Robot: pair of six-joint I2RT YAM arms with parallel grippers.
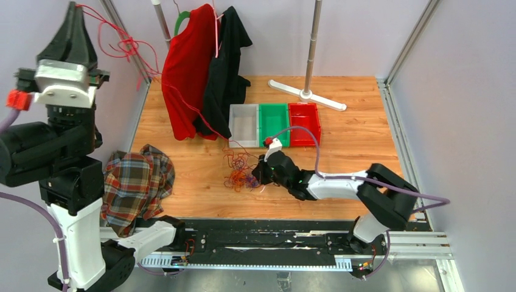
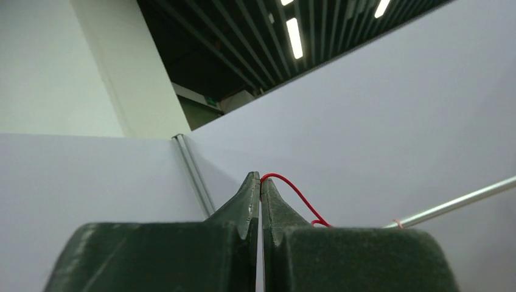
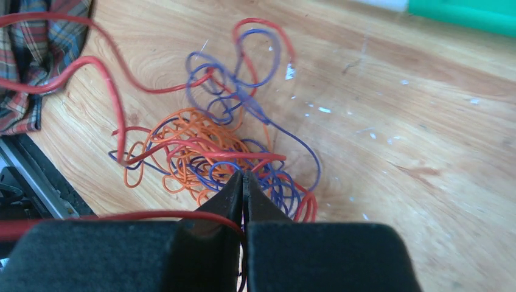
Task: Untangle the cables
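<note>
Looking out from my near edge, I see the right jaws pressed shut, tips down in the cables [image 1: 238, 173], a red, orange and purple tangle mid-counter [image 1: 341, 146]; whether a strand is pinched I cannot tell. A plaid shirt [image 1: 137, 182] lies at its 9 o'clock, three bins [image 1: 274, 125] at 1 o'clock. High at 10 o'clock, the left jaws are closed on a red cable [image 1: 125, 44] that runs down past hanging clothes [image 1: 207, 73] to the tangle.
</note>
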